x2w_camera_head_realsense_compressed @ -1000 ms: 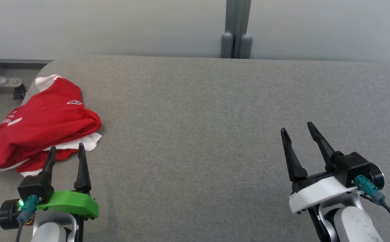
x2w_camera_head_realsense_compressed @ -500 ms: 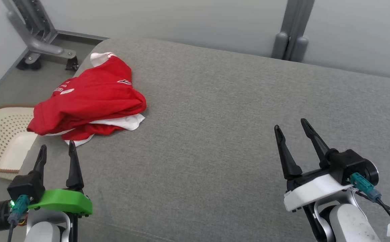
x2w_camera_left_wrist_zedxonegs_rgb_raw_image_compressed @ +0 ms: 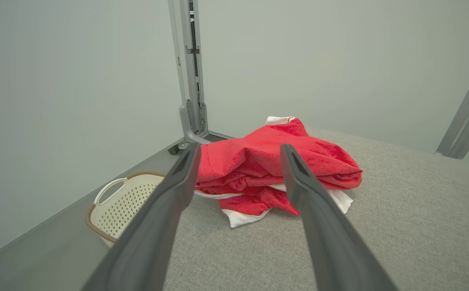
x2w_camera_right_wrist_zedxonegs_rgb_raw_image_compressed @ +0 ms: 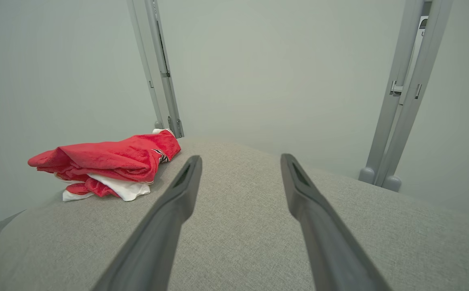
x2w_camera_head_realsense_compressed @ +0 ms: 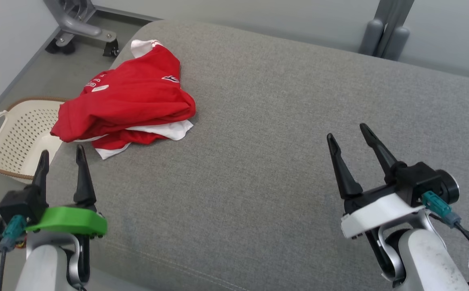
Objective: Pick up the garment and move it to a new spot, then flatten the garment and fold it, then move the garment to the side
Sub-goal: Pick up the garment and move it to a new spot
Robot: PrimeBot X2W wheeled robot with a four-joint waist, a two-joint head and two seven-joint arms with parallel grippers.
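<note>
The left fingers [x2w_camera_head_realsense_compressed: 83, 178] are spread wide with nothing between them. They hang over the near left edge of the grey fabric-covered desk [x2w_camera_head_realsense_compressed: 258, 141], tips pointing toward the garment [x2w_camera_head_realsense_compressed: 137, 97] but stopping short of it. In the left wrist view the red cloth [x2w_camera_left_wrist_zedxonegs_rgb_raw_image_compressed: 242, 161] shows in the gap between the two fingers.

The right fingers [x2w_camera_head_realsense_compressed: 342, 169] are likewise spread and empty, above bare grey fabric on the desk's right side, well apart from the garment.

The garment is a red shirt with white trim and white lettering. It lies in a crumpled, partly doubled-over heap at the desk's far left corner, with a white edge poking out underneath on the near side [x2w_camera_right_wrist_zedxonegs_rgb_raw_image_compressed: 109, 159].

Beside that corner, on the floor, sits a cream perforated basket [x2w_camera_head_realsense_compressed: 20, 129] with a brown rim and a loop handle. Beyond it a grey metal stand on castors [x2w_camera_head_realsense_compressed: 80, 28] rests against the pale wall.
</note>
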